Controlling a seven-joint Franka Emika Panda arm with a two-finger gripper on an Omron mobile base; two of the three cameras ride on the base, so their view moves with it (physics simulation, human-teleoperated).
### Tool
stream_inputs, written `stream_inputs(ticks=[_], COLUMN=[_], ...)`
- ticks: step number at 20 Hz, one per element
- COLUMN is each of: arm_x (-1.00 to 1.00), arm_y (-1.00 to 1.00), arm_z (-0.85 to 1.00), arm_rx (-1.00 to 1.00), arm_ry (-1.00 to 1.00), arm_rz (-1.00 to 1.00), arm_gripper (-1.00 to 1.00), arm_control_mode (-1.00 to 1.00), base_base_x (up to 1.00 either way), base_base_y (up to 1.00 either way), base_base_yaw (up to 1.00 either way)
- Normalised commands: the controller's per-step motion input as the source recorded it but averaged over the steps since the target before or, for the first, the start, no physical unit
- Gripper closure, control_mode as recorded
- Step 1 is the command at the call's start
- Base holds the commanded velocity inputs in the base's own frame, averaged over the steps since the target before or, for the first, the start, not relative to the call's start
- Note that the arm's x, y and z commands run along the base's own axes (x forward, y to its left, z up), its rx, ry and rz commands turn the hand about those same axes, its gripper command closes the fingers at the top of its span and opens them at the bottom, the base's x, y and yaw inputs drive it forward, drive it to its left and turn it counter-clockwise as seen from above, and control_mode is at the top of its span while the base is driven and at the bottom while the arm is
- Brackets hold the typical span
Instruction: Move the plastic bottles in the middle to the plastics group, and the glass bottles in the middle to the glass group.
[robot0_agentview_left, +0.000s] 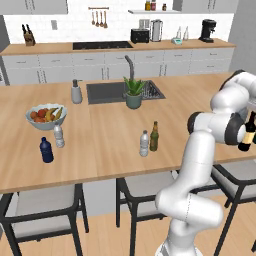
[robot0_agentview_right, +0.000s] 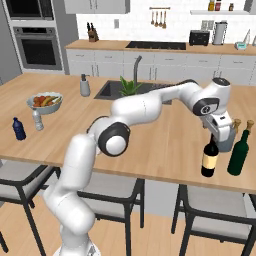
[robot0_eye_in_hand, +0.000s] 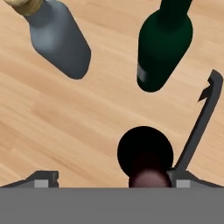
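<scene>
A long wooden island counter (robot0_agentview_right: 165, 145) with a sink fills the kitchen's middle, and bottles stand on it in clusters. At the far right end, the gripper (robot0_agentview_right: 215, 131) hangs over the neck of the dark wine bottle (robot0_agentview_right: 210, 159), which stands upright on the wood just beside a green bottle (robot0_agentview_right: 238, 152) and the grey-blue bottle (robot0_eye_in_hand: 59, 41): evidently its place in the glass group. In the hand view the fingers sit wide, the bottle's top beside one fingertip (robot0_eye_in_hand: 181, 175), so the claw looks open and released. Mid-counter, the clear water bottle (robot0_agentview_left: 144, 144) and olive-brown beer bottle (robot0_agentview_left: 154, 137) stand close together, unsorted; the navy-blue bottle (robot0_agentview_left: 46, 150) marks the plastics end.
</scene>
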Motion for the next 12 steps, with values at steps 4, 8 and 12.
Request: stream_inputs(ticks=[4,8,12], arm_x=[0.0,-0.21,-0.57], arm_y=[0.0,0.36,0.75], arm_z=[0.43,0.22,0.12], arm_rx=[0.0,-0.12,-0.23], arm_ry=[0.0,0.0,-0.03], arm_rz=[0.0,0.01,0.03], arm_gripper=[-1.0,-1.0,-1.0], arm_control_mode=[-1.0,-1.0,-1.0], base_base_x=[0.0,0.0,0.0], base_base_y=[0.0,0.0,0.0], base_base_yaw=[0.0,0.0,0.0])
